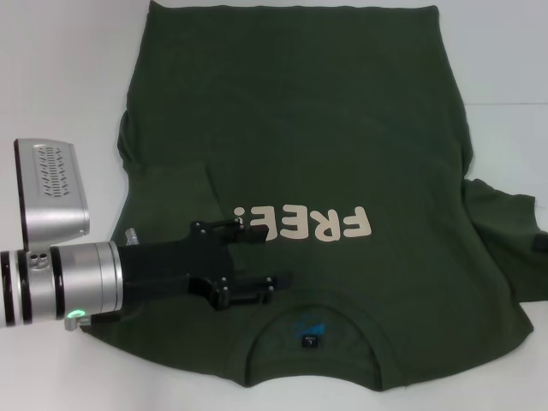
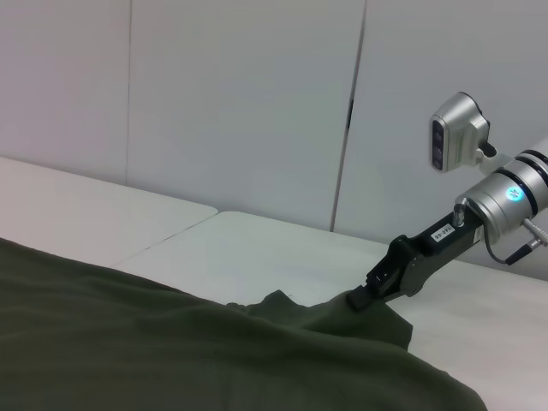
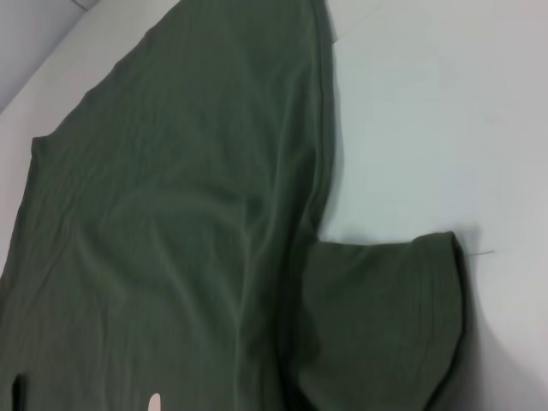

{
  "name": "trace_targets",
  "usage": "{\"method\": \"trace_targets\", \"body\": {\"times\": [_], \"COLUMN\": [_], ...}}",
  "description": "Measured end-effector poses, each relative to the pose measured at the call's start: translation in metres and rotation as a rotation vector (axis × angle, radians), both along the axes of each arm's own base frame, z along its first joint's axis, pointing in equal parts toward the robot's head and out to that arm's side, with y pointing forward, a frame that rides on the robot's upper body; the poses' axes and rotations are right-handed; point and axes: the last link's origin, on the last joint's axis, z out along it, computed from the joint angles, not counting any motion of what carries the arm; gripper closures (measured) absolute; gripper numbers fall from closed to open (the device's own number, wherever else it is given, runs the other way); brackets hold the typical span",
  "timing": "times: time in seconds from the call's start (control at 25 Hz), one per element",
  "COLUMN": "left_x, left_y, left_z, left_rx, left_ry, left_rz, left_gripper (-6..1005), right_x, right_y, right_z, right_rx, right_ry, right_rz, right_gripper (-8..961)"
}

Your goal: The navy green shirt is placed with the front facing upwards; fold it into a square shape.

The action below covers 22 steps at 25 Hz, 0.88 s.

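The navy green shirt [image 1: 325, 128] lies flat, front up, on the white table [image 1: 60, 68], its collar [image 1: 312, 330] nearest me and cream "FREE!" lettering [image 1: 304, 224] across the chest. Its left sleeve is folded in over the body. My left gripper [image 1: 272, 255] hovers open just beside the lettering, above the chest, with nothing between its fingers. My right gripper [image 2: 358, 299] touches the outer hem of the spread right sleeve [image 3: 385, 325]; in the head view only its tip [image 1: 539, 242] shows at the frame's edge.
Bare white table [image 3: 428, 111] surrounds the shirt on both sides. A pale wall [image 2: 240, 103] stands behind the table's far edge. The shirt's bottom hem [image 1: 291, 7] reaches the far end of the head view.
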Motion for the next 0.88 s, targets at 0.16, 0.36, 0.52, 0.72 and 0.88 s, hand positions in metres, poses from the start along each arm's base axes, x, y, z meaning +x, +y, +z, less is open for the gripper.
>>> {"method": "trace_targets", "body": {"times": [0.16, 0.36, 0.52, 0.72, 0.88], "left_x": [0.000, 0.001, 0.001, 0.002, 0.002], "left_y": [0.000, 0.000, 0.000, 0.001, 0.002], "left_z": [0.000, 0.000, 0.000, 0.000, 0.001], "left_rx": [0.000, 0.000, -0.001, 0.002, 0.007], "left_ry": [0.000, -0.002, -0.004, -0.007, -0.012], "left_rz": [-0.001, 0.000, 0.001, 0.001, 0.006], "left_gripper": [244, 244, 244, 244, 244], "right_x": [0.001, 0.004, 0.007, 0.007, 0.003], "right_y": [0.000, 0.001, 0.005, 0.016, 0.028], "right_z": [0.003, 0.010, 0.027, 0.043, 0.045], "right_rx": [0.016, 0.032, 0.066, 0.101, 0.117], "right_ry": [0.005, -0.007, -0.027, -0.066, -0.101], "right_rz": [-0.006, -0.005, -0.007, 0.000, 0.011], "right_gripper": [853, 941, 941, 940, 940]}}
